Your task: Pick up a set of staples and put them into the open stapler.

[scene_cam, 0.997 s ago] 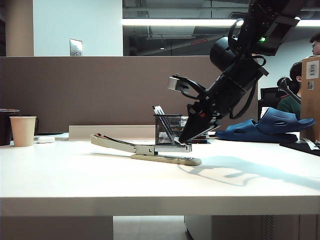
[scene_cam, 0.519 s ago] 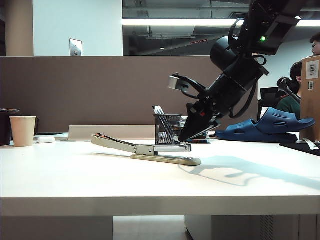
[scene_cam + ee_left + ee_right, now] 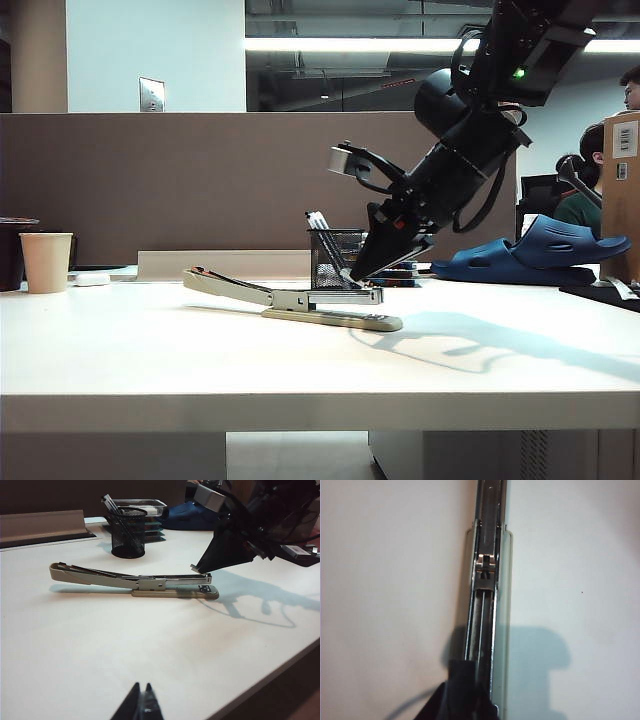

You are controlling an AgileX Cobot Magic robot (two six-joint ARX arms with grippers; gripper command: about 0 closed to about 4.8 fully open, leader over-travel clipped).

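You are looking at the stapler (image 3: pixel 300 300) lying open on the white table (image 3: pixel 200 370), its long cream arm folded back and resting toward the left of the exterior view, its silver rail facing up over the flat base. The right gripper (image 3: pixel 352 280) is reaching down at a slant from the upper right, and its dark tips are sitting right at the front end of that rail; in the right wrist view the tips (image 3: pixel 465 695) are lying over the near end of the open channel of the stapler (image 3: pixel 487 605). Its fingers are looking nearly pressed together, but you cannot tell whether they are pinching anything, and the set of staples is not showing clearly in any view. The left gripper (image 3: pixel 141 705) is hanging low over the table near its front edge, well apart from the stapler (image 3: pixel 135 580), its fingers closed together. A black mesh pen cup (image 3: pixel 335 258) is standing just behind the stapler, and a paper cup (image 3: pixel 46 262) is standing at the far left.
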